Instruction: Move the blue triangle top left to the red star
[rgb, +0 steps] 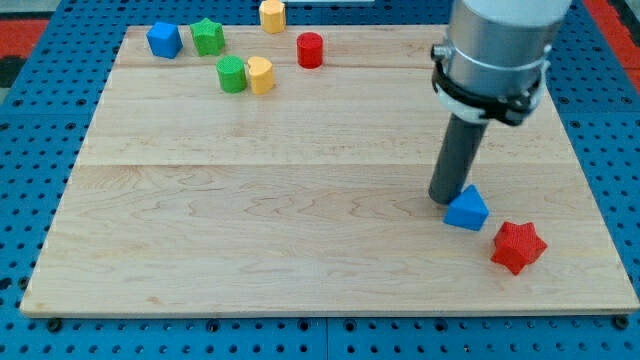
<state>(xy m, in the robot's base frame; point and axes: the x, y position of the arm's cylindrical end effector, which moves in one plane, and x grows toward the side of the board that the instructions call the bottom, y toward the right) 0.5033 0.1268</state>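
Rod upright, my tip (446, 199) touching blue triangle (467, 209) (top-left of red star (518, 246))

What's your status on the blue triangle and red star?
My tip against the blue triangle, on its upper-left side. Triangle sits just up-left of the red star, small gap between. Nothing in the way.

Blue triangle (467, 210), lying flat at the surface's lower right, touching my tip (444, 199) on its upper-left side; red star (518, 246) just beside it, toward the lower right.
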